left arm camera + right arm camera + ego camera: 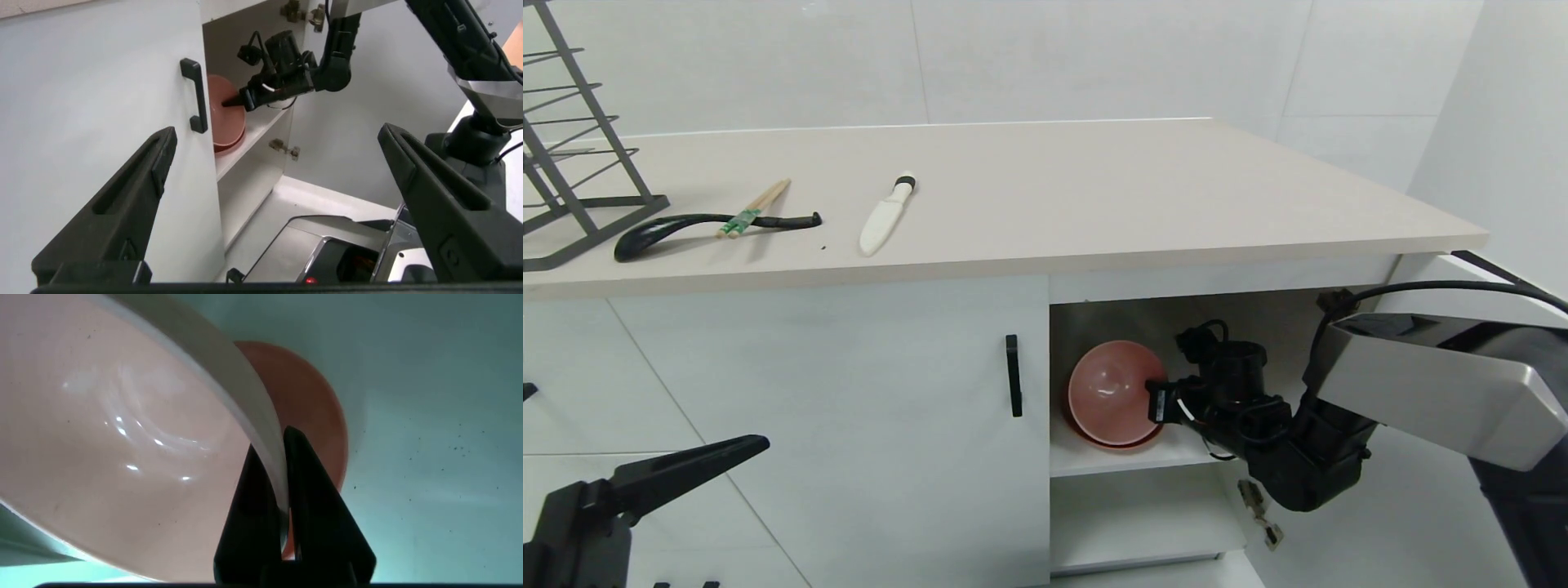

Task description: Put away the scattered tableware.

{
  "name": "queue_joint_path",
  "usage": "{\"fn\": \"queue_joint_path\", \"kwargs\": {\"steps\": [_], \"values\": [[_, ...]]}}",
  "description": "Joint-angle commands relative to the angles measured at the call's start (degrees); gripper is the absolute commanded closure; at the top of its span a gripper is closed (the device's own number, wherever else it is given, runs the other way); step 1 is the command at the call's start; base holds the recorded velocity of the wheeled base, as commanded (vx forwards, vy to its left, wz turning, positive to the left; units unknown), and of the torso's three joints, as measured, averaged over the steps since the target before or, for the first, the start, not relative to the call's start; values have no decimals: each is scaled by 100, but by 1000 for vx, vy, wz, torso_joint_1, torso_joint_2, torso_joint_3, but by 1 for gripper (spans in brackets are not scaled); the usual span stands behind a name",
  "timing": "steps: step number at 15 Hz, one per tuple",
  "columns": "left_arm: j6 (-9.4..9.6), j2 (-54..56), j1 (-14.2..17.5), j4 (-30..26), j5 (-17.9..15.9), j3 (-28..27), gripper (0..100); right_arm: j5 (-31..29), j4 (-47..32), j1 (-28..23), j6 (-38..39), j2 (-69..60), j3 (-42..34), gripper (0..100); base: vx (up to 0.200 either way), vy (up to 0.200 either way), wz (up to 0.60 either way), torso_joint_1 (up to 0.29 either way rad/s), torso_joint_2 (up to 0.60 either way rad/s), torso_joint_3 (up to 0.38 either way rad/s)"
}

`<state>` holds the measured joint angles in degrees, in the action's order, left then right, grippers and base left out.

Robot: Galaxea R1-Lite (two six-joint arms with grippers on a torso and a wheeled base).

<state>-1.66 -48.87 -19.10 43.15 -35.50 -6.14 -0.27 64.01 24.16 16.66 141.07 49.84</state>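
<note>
- The right gripper [1156, 402] is inside the open cupboard. Its fingers are clenched on the rim of a pink bowl [1107, 392], one finger inside the rim and one outside, as the right wrist view shows.
- From that gripper the bowl lies at 9 o'clock, deeper into the cupboard. It is tipped up on edge with its hollow facing outward.
- A darker red dish [1112, 442] sits on the upper shelf [1111, 464] just under and behind the bowl. I cannot tell whether the two touch.
- The coming move likely turns on the fingers letting go of the bowl where it is.
- The left gripper [278, 135] hangs at 7 o'clock in the head view, fingers spread and holding nothing.
- A black ladle [670, 229], chopsticks [756, 208] and a white knife [886, 216] wait on the countertop [1094, 188] at 10 o'clock. They are nearer the left arm, and the knife's long axis runs from 1 to 7 o'clock.
</note>
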Motion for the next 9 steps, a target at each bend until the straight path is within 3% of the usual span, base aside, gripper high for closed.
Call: {"fn": "queue_joint_path", "kwargs": {"steps": [1, 9], "values": [[-1, -17, 3, 0, -1, -1, 0, 0, 24, 10, 3, 96, 70, 100, 0, 0, 0, 0, 0, 0], [-1, -26, 12, 0, -1, -1, 0, -26, 32, -8, -5, 175, 132, 100, 0, 0, 0, 0, 0, 0]]}}
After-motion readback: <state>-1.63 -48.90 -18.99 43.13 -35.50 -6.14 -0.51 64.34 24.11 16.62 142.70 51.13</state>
